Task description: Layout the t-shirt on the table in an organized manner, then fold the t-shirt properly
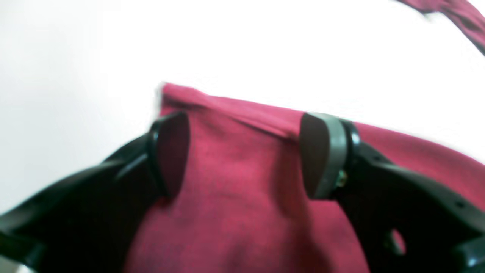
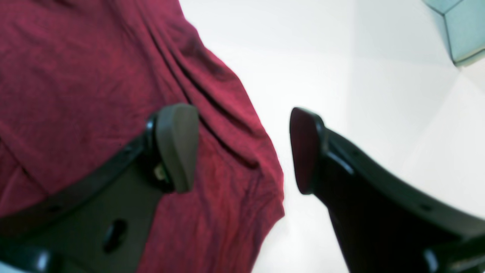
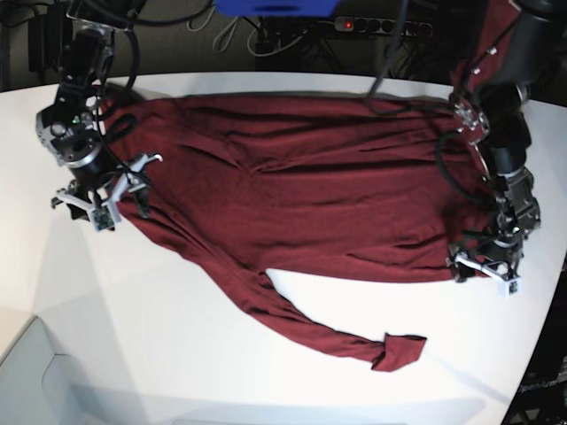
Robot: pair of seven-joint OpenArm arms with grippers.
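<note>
The shirt [image 3: 310, 190] lies spread across the white surface [image 3: 133, 354], its body stretched sideways between the two arms and one long sleeve [image 3: 332, 335] trailing down toward the near edge. The body looks mostly flat with a few soft creases, so the laying-out step seems nearly done and the folding not yet begun.

The left gripper [image 1: 244, 155] hovers over the end of the shirt on its own side, its jaws spread with the cloth's edge showing between them; the fingers [image 1: 322, 155] appear to hang just above the fabric, not pinching it. The right gripper [image 2: 244, 148] sits at the opposite end, jaws wide apart and holding nothing, one finger over the cloth and the other over bare surface, straddling the shirt's edge.

Both grippers seem poised at opposite ends of the shirt. The next move probably calls for each to drop onto its edge, pinch a thin layer of jersey without bunching it, and either tug the body taut or carry an edge over for the first fold. The loose sleeve likely needs tucking in first.
</note>
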